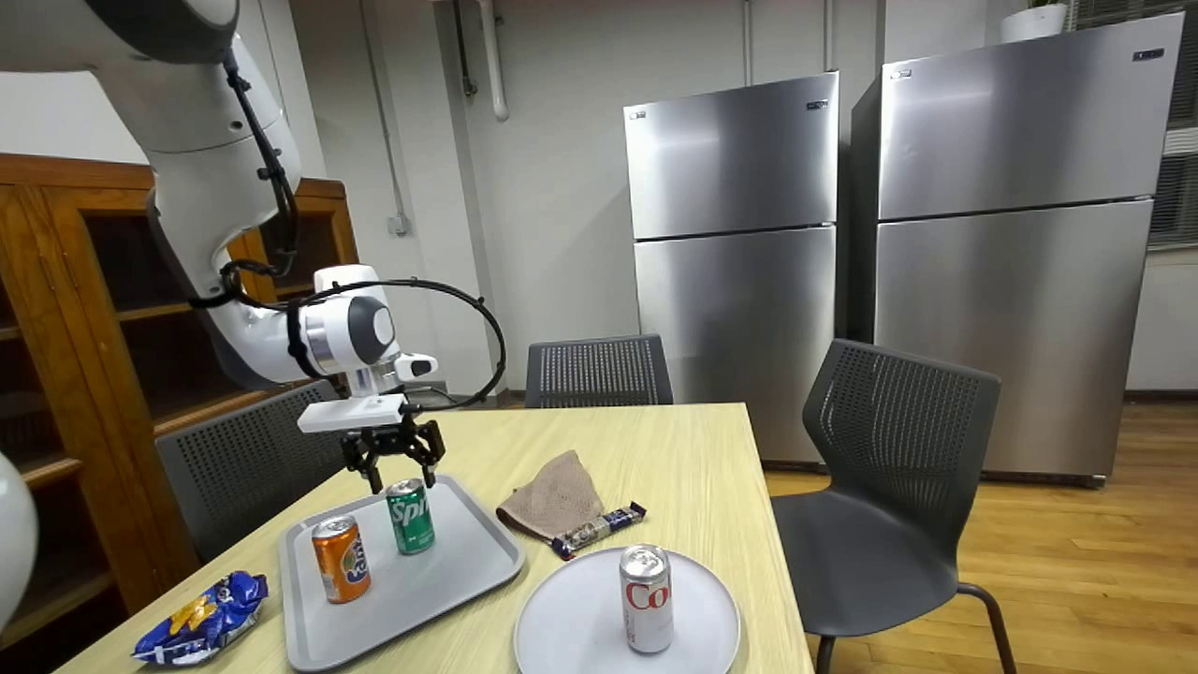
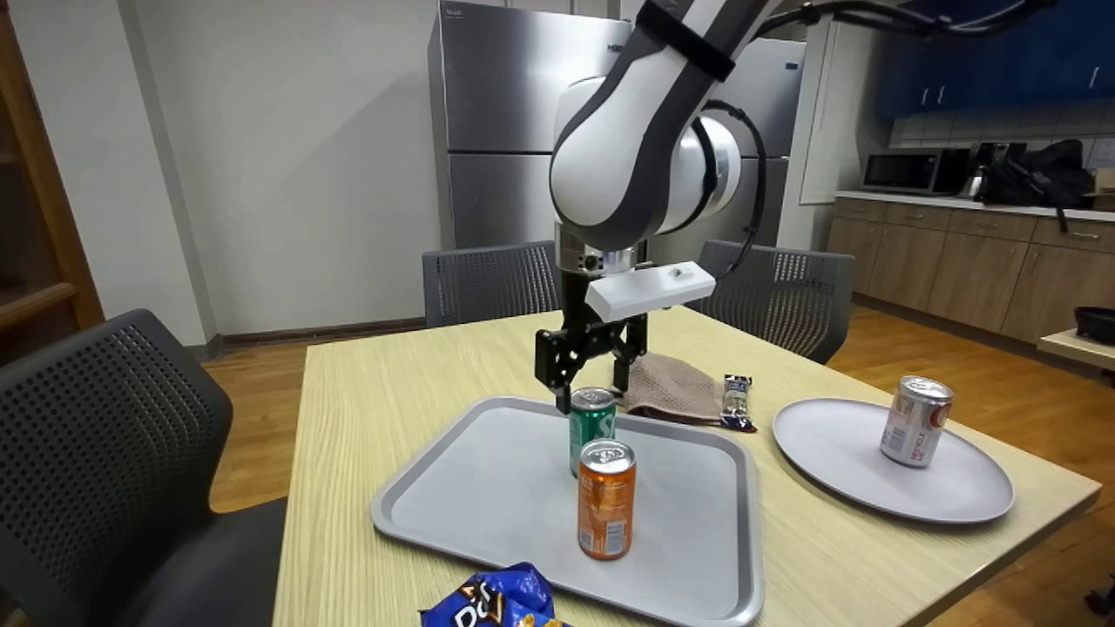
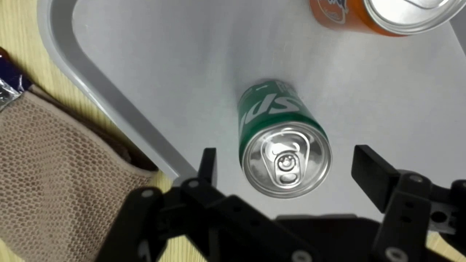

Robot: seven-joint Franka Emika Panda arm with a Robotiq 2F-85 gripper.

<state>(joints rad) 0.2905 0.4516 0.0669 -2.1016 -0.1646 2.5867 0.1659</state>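
Note:
My gripper is open and points down just above a green Sprite can; it shows in both exterior views point(image 1: 402, 484) point(image 2: 592, 399) and in the wrist view point(image 3: 286, 171). The green can point(image 1: 412, 526) point(image 2: 587, 433) point(image 3: 276, 109) stands upright on a grey tray point(image 1: 468, 571) point(image 2: 488, 470) point(image 3: 174, 54). In the wrist view its silver lid lies between the two fingers, with a gap on each side. The fingers hold nothing. An orange Fanta can point(image 1: 342, 562) point(image 2: 605, 505) point(image 3: 344, 14) stands upright on the same tray, apart from the green can.
A light round plate point(image 1: 571, 608) bears a silver Coke can point(image 1: 646, 604). A brown cloth point(image 1: 557, 496) point(image 3: 62, 174) and a wrapped bar point(image 1: 599, 531) lie beside the tray. A blue snack bag point(image 1: 201, 622) point(image 2: 492, 601) lies near it. Chairs point(image 1: 889, 562) surround the table.

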